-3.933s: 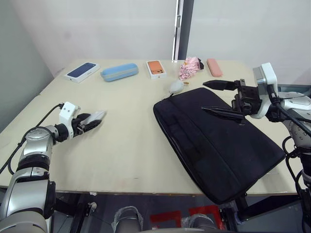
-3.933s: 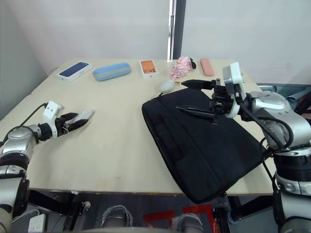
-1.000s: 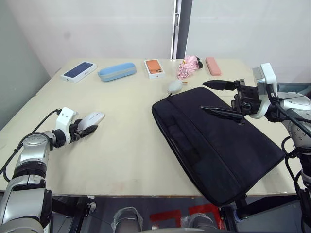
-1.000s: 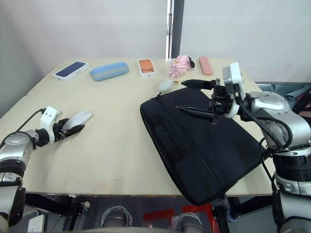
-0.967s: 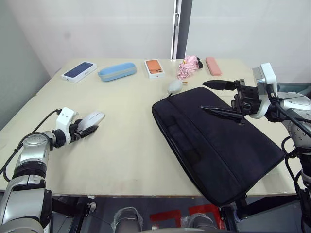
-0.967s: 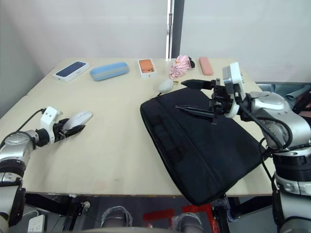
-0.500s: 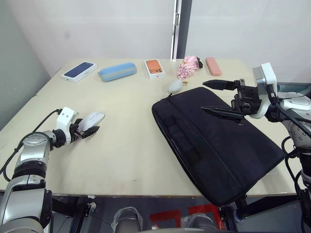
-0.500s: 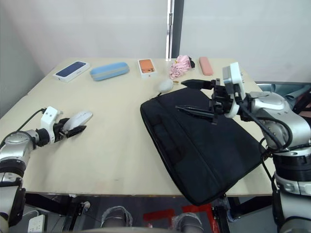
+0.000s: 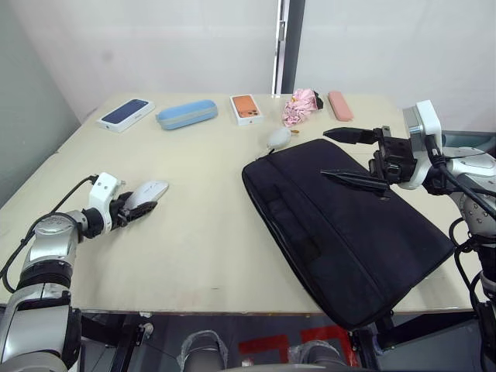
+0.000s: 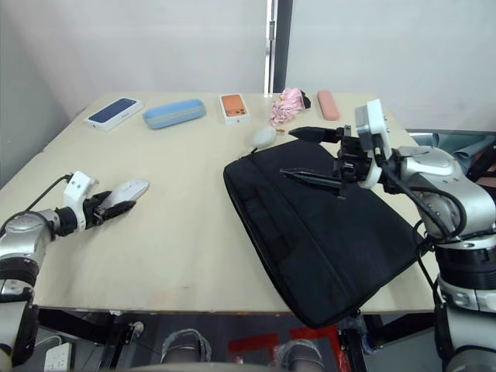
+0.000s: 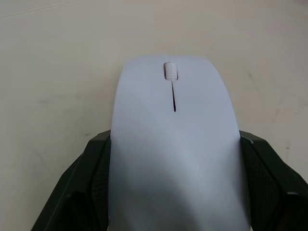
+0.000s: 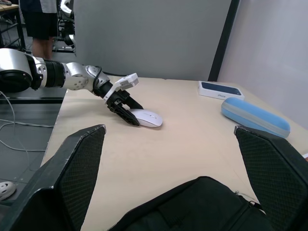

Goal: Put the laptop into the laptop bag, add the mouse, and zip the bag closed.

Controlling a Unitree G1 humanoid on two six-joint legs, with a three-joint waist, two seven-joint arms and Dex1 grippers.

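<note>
Jaws: left gripper [image 9: 141, 208] flanks mouse [image 9: 149, 190], contact unclear; right gripper [image 9: 353, 158] spread wide above bag [image 9: 341, 225].
No legible writing; beige table [image 9: 209, 232], white walls.

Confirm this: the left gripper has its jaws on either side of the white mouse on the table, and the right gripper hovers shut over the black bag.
One thing is wrong: the right gripper is open, not shut; the left eye view shows its two fingers spread well apart above the bag. The rest holds: the left gripper has its jaws on either side of the mouse on the table.
</note>
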